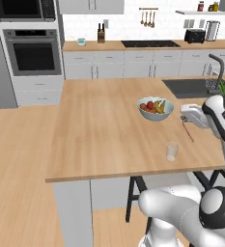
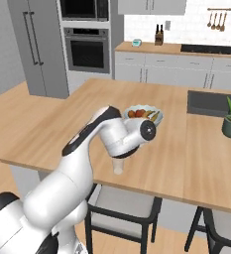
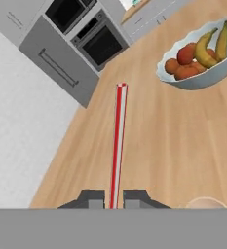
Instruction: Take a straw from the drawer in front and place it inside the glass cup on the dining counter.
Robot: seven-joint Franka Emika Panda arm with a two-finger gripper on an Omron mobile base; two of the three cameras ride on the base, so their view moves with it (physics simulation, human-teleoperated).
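The straw is already out of the drawer and in transit: the gripper has its jaws clamped together on the straw's upper end, and the thin, straight red shaft runs forward from between the two dark fingertips, out over the dining counter. In the left base view the straw hangs slanted below the hand, above the counter and clear of its surface. What is left, by judgement, is to bring the straw's free end over the glass cup, lower it inside, and release. The cup is a small, clear, colourless tumbler with straight walls; it stands near the counter's front edge, just beside the jaws, its pale rim showing close to one fingertip in the hand view. Beyond the straw's far end sits a fruit bowl, smooth and grey-white, holding bananas and round red-orange fruit. The counter is light butcher-block wood with a fine plank grain, flat and matte, on a light-grey base.
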